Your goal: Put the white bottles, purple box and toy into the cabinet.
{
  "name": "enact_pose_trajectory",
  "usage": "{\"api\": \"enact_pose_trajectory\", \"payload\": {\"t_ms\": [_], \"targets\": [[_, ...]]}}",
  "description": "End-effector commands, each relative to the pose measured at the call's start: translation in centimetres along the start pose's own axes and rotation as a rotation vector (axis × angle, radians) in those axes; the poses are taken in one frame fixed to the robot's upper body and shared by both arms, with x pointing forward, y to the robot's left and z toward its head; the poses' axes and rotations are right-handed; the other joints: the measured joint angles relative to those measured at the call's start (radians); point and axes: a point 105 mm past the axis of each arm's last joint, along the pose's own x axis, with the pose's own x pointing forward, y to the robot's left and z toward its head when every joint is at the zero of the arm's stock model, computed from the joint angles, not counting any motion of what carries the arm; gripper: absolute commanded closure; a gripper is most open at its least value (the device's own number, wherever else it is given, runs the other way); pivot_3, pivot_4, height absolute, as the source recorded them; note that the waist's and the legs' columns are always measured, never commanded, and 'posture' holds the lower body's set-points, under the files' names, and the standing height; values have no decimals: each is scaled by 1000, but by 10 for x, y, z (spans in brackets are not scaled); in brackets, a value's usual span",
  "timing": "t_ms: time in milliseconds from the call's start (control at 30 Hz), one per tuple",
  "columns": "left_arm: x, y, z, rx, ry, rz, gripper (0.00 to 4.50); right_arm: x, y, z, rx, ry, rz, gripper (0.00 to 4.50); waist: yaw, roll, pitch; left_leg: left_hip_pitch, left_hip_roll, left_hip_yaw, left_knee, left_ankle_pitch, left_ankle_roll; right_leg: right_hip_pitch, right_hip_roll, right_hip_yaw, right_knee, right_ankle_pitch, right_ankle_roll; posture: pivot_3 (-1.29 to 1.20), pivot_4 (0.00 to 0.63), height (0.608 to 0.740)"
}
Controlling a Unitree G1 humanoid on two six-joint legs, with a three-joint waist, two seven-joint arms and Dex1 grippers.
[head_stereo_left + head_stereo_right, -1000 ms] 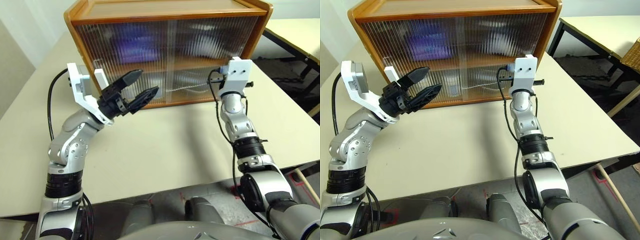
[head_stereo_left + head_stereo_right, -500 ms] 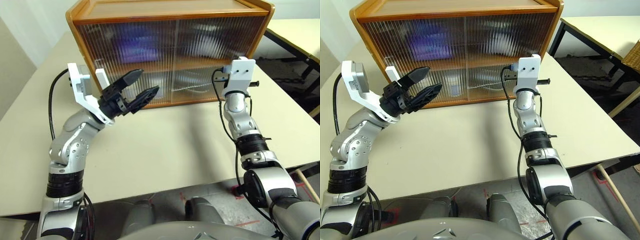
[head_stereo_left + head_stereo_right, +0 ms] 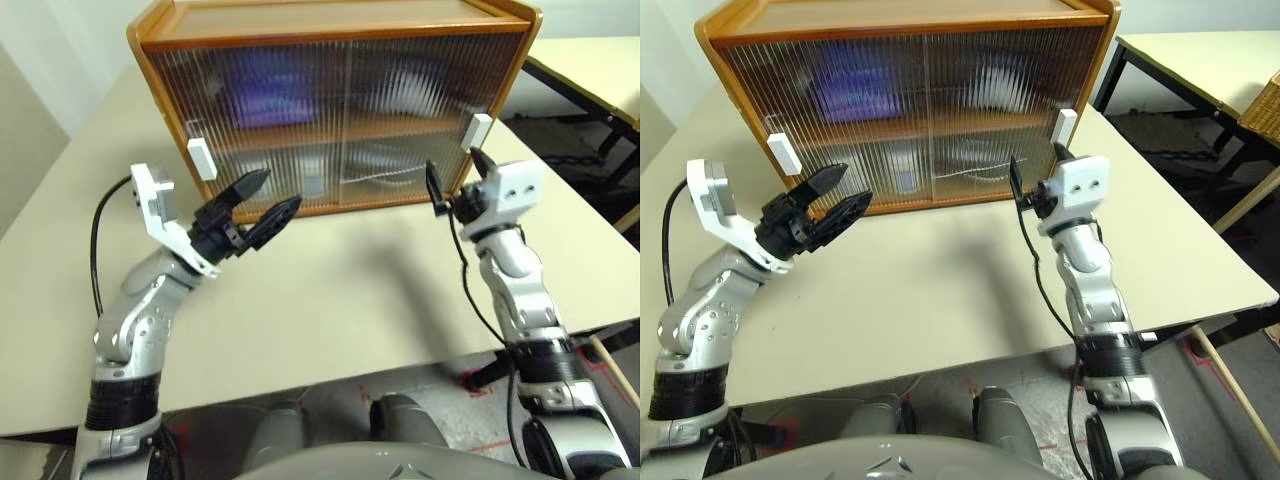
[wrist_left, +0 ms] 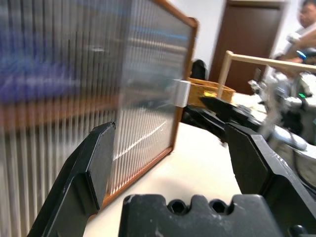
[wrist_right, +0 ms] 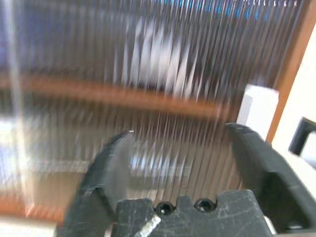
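Both doors of the cabinet (image 3: 340,110) are shut, and before it the left tool (image 3: 258,203) and right tool (image 3: 455,180) gape empty.

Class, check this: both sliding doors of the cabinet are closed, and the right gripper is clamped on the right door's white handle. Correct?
Not quite. The right gripper is open and clear of the white handle, as the left eye view shows. The cabinet doors are closed.

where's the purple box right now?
The purple box is inside the cabinet, on its upper level toward the robot's left, a purple blur behind the closed ribbed sliding door.
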Motion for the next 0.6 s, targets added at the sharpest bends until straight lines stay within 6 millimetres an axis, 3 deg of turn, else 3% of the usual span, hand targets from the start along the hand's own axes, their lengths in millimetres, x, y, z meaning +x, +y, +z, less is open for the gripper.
{"api": "enact_pose_trajectory", "payload": {"t_ms": [33,133,300,367,467,600], "targets": [[-9,5,-12,9,-6,98,0,-19,-5,-1,49,-26,22,40,2,0,0,0,0,0,0,0,0,0,0,0,0,0,0,93,0,740],[-23,17,-26,35,-18,253,0,-40,-8,-14,46,3,12,40,4,-1,0,0,0,1,0,0,0,0,0,0,0,0,-1,88,0,740],[-72,38,-57,193,60,619,0,-72,-4,-29,41,37,15,40,2,-2,0,0,1,2,0,-2,-3,3,0,2,0,-4,-6,77,0,740],[-89,38,-62,229,93,725,0,-81,-3,-30,46,40,11,40,3,-3,1,0,1,3,0,-2,-4,2,0,3,0,-9,-16,75,0,740],[-111,31,-62,313,127,847,0,-94,1,-33,60,54,6,40,5,-5,1,0,1,4,0,-3,-6,2,-2,2,0,-9,-15,75,0,740],[-123,25,-60,365,142,903,0,-102,3,-36,58,66,-7,40,7,-7,2,0,2,5,0,-4,-6,2,-3,1,0,-10,-15,76,0,740]]}}
